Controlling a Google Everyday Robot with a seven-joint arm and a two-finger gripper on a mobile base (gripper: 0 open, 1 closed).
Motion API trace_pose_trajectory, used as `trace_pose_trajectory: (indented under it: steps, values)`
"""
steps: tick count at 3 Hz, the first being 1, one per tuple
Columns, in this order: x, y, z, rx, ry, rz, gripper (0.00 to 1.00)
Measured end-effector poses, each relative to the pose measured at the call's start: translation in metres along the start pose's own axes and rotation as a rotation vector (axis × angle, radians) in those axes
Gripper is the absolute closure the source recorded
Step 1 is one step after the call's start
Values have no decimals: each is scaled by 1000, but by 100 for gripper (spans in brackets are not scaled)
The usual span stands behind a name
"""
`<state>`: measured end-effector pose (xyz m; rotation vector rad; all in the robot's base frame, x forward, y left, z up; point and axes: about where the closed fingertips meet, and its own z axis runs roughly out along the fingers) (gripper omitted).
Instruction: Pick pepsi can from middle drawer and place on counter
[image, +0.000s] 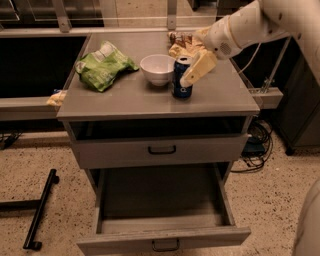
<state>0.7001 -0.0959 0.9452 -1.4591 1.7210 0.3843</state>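
The pepsi can (181, 79) stands upright on the counter (130, 97), just right of the white bowl (157, 69). My gripper (193, 64) is at the can's right side, level with its top, fingers open; one cream finger (198, 69) slants down beside the can and does not clasp it. The middle drawer (162, 239) is pulled out below, and its tray (160, 197) holds nothing that I can see.
A green chip bag (102, 65) lies on the counter's left part. A brown snack packet (180, 38) lies at the back behind the can. The upper drawer front (160, 150) is closed. A side shelf (25, 107) runs left. A black bar (40, 210) lies on the floor. Cables (255, 145) hang at the right.
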Motion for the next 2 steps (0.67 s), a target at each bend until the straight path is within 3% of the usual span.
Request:
trace_pose_trajectory:
  steps: [1, 2]
  values:
    - [-63, -4, -47, 75, 5, -56, 0]
    - [-71, -5, -52, 84, 0, -65, 0]
